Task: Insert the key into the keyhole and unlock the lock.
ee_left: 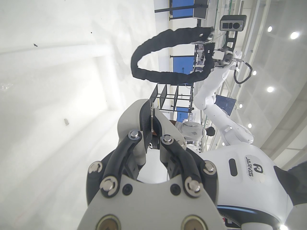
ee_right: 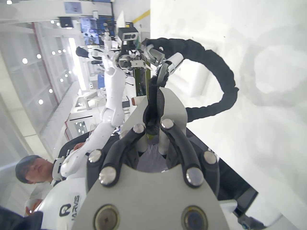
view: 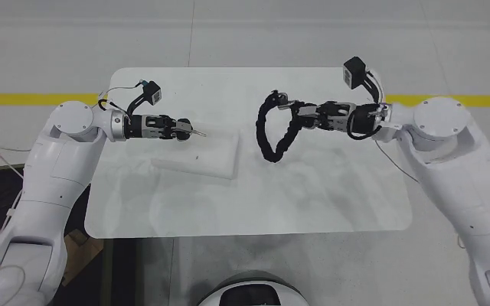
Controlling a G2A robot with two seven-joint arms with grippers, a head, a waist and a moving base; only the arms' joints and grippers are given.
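- Top view: the key [view: 197, 133] is pinched in the closed fingers of the left gripper [view: 186, 130], with its thin tip pointed toward the middle of the table [view: 321, 199].
- Below that gripper, a flat white pad [view: 207, 157] lies on the table.
- The lock [view: 268, 141], a loop wrapped in a black sleeve, is held by the right gripper [view: 300, 113] over the middle of the table. Key and lock are well apart.
- Left wrist view: the left gripper [ee_left: 151, 113] is closed, and the key [ee_left: 152, 118] is seen edge-on as a thin metal strip clamped between the dark pads.
- Farther off, the black loop of the lock [ee_left: 153, 74] is held up by the right gripper [ee_left: 212, 56] against the white table [ee_left: 48, 72].
- Right wrist view: the right gripper [ee_right: 153, 111] is clamped on the black sleeve of the lock [ee_right: 215, 65], close to one end of it.
- Beyond the fingers, the metal head [ee_right: 154, 54] of the lock is seen, and the loop curves away over the table [ee_right: 239, 13].
- The left gripper [ee_right: 139, 63] is seen in the distance, facing the metal head. The keyhole cannot be made out.
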